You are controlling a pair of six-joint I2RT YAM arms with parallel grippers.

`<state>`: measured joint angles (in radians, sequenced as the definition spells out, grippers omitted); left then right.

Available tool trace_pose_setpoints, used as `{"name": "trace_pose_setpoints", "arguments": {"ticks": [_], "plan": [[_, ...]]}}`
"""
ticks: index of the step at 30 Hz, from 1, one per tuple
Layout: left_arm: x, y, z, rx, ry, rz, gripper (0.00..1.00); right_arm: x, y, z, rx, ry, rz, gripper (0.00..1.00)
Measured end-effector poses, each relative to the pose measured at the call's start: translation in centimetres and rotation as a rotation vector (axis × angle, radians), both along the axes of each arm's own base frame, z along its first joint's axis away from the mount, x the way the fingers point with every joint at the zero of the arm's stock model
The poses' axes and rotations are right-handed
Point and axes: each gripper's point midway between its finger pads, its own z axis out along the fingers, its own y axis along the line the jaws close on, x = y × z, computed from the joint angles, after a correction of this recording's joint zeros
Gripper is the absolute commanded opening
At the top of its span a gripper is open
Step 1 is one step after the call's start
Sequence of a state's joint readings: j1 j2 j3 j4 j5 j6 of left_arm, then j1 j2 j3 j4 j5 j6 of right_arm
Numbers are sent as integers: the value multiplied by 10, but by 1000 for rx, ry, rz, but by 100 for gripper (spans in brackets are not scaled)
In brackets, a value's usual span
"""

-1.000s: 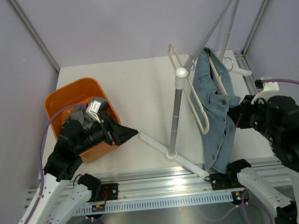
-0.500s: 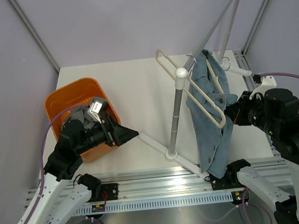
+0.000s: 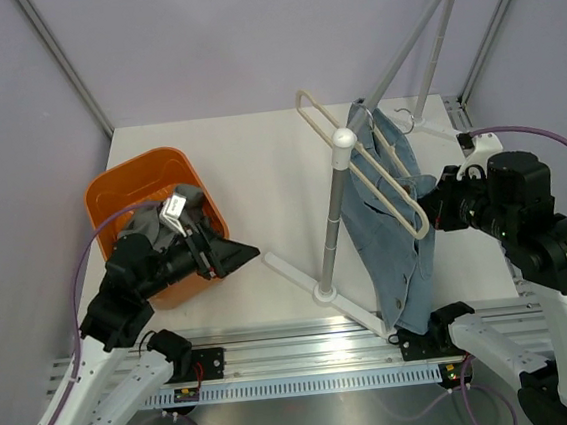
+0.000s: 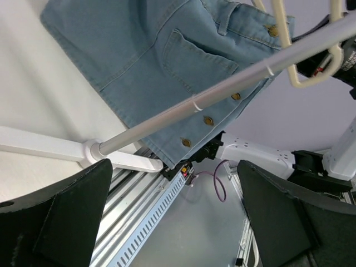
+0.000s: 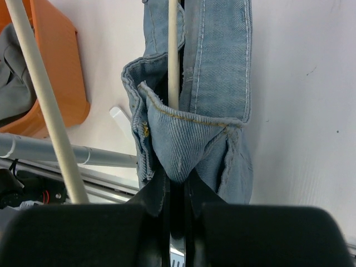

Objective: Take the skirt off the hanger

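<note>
A blue denim skirt (image 3: 391,232) hangs on a cream hanger (image 3: 365,169) from the white rack (image 3: 340,192). My right gripper (image 3: 435,203) is shut on the skirt's waistband at its right edge; in the right wrist view the denim (image 5: 192,139) is pinched between the black fingers (image 5: 158,194), with the hanger bar (image 5: 173,53) running up behind. My left gripper (image 3: 242,255) is open and empty, left of the rack's base, beside the orange bin. In the left wrist view the skirt (image 4: 167,61) and rack pole (image 4: 222,92) lie ahead.
An orange bin (image 3: 149,220) holding grey cloth stands at the left under my left arm. The rack's white feet (image 3: 294,272) spread over the table's middle. A metal rail (image 3: 297,357) runs along the near edge. Slanted frame posts stand at the back corners.
My right gripper has moved the skirt's waist a little to the left. The hanger has swung and rotated on the rack, and the skirt hangs more to the left. The left arm has barely moved.
</note>
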<state>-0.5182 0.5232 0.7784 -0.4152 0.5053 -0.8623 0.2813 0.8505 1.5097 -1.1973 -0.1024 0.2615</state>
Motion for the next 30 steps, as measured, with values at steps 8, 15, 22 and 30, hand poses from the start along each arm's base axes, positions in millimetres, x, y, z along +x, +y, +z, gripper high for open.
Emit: {"name": "trace_pose_setpoints", "arguments": {"ticks": [8,15,22,30], "plan": [[17,2,-29,135,132,54,99,1,7,-8,3,-30,52,0],[17,11,-3,137,112,102,99,-8,11,-18,32,-53,80,0],[16,14,-2,138,156,129,97,7,29,-18,74,-34,145,0],[26,20,24,153,117,186,96,35,47,-27,76,8,213,0]]}}
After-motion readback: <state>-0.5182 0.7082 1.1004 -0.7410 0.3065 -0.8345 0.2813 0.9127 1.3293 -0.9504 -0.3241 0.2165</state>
